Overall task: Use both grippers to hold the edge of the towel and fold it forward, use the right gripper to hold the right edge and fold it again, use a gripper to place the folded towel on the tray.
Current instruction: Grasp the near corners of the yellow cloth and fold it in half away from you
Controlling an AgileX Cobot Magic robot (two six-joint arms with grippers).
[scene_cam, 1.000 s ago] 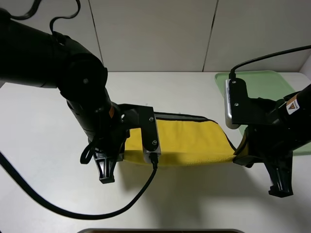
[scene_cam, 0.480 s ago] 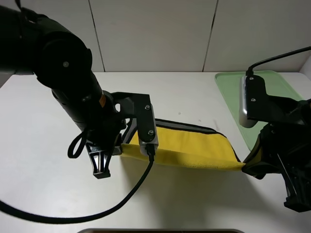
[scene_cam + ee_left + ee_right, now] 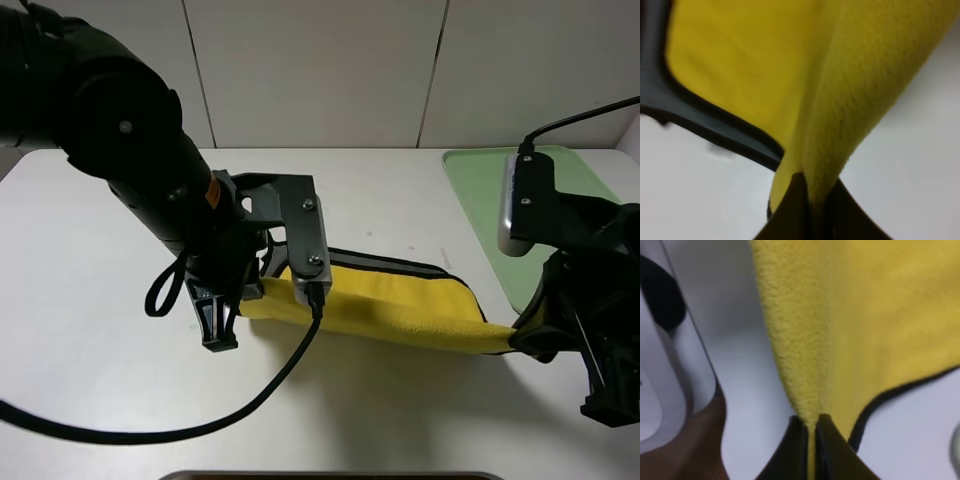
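The yellow towel (image 3: 400, 305) is held up by one edge between my two grippers, and its far part lies on the white table. Its black hem and a strip of the grey reverse show along the far side (image 3: 390, 262). My left gripper (image 3: 250, 303) is shut on the towel's left end. In the left wrist view the jaws (image 3: 810, 200) pinch a yellow fold (image 3: 850, 100). My right gripper (image 3: 522, 342) is shut on the right end. The right wrist view shows the jaws (image 3: 810, 427) closed on the cloth (image 3: 865, 315). The pale green tray (image 3: 480, 185) lies at the back right.
The left arm's black cable (image 3: 250, 400) loops over the table in front of the towel. A dark rim (image 3: 330, 475) shows at the near edge. A pale panelled wall stands behind the table. The right arm's body partly covers the tray's near side.
The left gripper has moved a little away from the near edge with its end of the towel. The right gripper has moved right and slightly nearer, so the held edge now slants and is stretched longer.
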